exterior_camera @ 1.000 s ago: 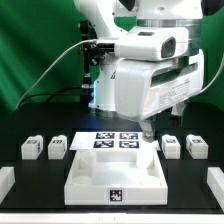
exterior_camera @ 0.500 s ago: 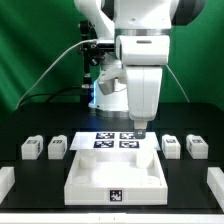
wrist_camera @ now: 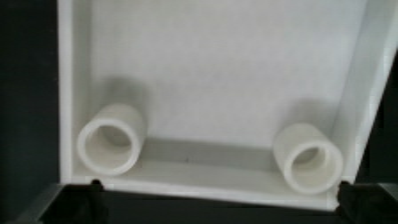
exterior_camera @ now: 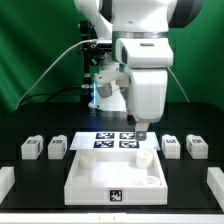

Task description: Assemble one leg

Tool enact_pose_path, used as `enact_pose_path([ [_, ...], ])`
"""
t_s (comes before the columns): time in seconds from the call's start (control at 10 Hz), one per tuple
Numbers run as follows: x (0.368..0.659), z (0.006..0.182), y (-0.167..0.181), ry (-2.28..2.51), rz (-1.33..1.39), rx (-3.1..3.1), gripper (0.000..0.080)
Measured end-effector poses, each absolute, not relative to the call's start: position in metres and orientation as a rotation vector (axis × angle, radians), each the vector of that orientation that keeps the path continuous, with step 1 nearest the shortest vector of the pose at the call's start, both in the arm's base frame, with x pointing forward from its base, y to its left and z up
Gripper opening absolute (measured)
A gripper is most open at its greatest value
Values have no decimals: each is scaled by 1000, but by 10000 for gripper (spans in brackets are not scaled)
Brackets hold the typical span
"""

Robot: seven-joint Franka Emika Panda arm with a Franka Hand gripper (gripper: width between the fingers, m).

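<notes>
Four small white legs lie on the black table in the exterior view: two at the left (exterior_camera: 31, 148) (exterior_camera: 57, 147) and two at the right (exterior_camera: 171, 146) (exterior_camera: 196, 146). The large white tray-like base (exterior_camera: 92, 172) stands in the front middle. My gripper (exterior_camera: 142, 128) hangs above the far right part of the base, apart from every leg. In the wrist view the gripper (wrist_camera: 217, 188) is open and empty, with dark fingertips (wrist_camera: 84, 188) at both lower corners. That view looks down into the base (wrist_camera: 214, 70), which has four round white sockets (wrist_camera: 111, 140) (wrist_camera: 306, 156). No leg shows there.
The marker board (exterior_camera: 108, 140) lies flat just behind the base, under the arm. White parts sit at the front left (exterior_camera: 5, 180) and front right (exterior_camera: 214, 180) corners. Cables and a green backdrop stand behind the arm.
The hand has turned about its vertical axis, from broadside to narrow-on. The gripper has moved across and slightly down, and is now above the far edge of the base. No part has moved.
</notes>
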State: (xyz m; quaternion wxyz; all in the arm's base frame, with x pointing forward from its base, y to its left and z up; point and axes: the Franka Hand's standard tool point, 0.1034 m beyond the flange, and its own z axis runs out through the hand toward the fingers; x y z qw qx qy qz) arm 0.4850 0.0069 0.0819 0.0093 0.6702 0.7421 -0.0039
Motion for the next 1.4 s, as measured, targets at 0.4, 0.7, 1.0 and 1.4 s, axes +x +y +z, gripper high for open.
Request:
enact_pose_path([
  [0.4,431,23,-16,2275,-24,2201,650],
  [0.7,433,12,-25,2256,-35,2239,640],
  [1.0,433,11,-25,2256,-35,2240,302],
  [1.4,434,12,-25,2255,-33,2239,58],
])
